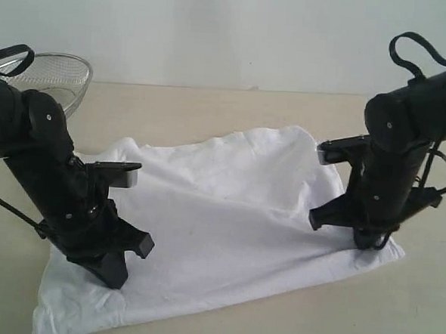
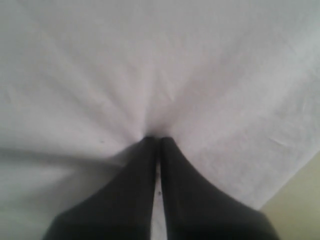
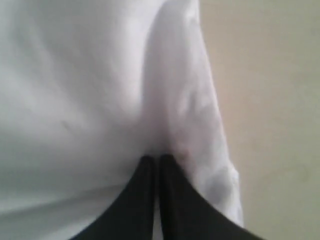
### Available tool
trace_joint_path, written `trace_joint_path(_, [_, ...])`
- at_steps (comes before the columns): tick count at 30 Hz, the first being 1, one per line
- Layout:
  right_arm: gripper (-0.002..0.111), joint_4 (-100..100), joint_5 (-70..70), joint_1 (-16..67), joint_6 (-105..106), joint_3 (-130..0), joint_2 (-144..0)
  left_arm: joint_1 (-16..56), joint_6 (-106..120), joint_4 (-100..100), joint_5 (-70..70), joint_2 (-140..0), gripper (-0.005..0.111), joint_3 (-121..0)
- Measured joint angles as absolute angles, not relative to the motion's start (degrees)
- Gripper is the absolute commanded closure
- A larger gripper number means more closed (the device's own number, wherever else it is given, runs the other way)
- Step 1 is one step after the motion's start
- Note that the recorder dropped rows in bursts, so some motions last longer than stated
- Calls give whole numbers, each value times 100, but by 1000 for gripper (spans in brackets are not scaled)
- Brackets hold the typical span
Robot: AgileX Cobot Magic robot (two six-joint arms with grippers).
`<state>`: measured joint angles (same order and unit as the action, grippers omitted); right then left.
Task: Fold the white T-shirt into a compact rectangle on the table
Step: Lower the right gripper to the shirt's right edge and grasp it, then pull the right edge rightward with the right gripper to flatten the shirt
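The white T-shirt (image 1: pixel 227 220) lies spread out on the table (image 1: pixel 234 111), its plain side up, with no lettering or tag showing. My left gripper (image 1: pixel 114 275) points down onto the shirt's near left part. In the left wrist view the left gripper (image 2: pixel 157 138) is shut, and the white T-shirt (image 2: pixel 150 65) puckers in creases that run out from its tips. My right gripper (image 1: pixel 370 241) stands on the shirt's right edge. Close up, the right gripper (image 3: pixel 156 158) is shut on a raised fold of the white T-shirt (image 3: pixel 185 100), beside bare table (image 3: pixel 270 100).
A round wire-mesh basket (image 1: pixel 54 77) stands at the table's back left, behind the left arm. A pale wall runs along the far edge. Bare tabletop shows behind the shirt, to its right (image 1: pixel 418 315) and at a corner of the left wrist view (image 2: pixel 300 205).
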<state>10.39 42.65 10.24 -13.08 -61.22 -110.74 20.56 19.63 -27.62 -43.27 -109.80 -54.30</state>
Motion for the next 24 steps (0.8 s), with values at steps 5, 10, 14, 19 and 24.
trace_joint_path(5, [109,1775,5154,688,-1591,-5698,-10523,2056,1963,-2762,-4313,-10980,102,-5430])
trace_joint_path(10, [109,1654,5094,538,-1326,-5669,-9666,2059,1963,-2684,-4313,-10980,102,-5430])
trace_joint_path(14, [109,464,4372,650,-370,-5669,-9438,2059,1963,-2684,-4313,-10980,102,-5430])
trace_joint_path(19, [109,-172,3803,702,220,-5669,-9809,2059,1963,-2695,-4313,-10980,102,-5430])
trace_joint_path(24, [109,-232,3555,702,326,-5669,-10447,2059,1998,-2695,-4313,-10980,102,-5430])
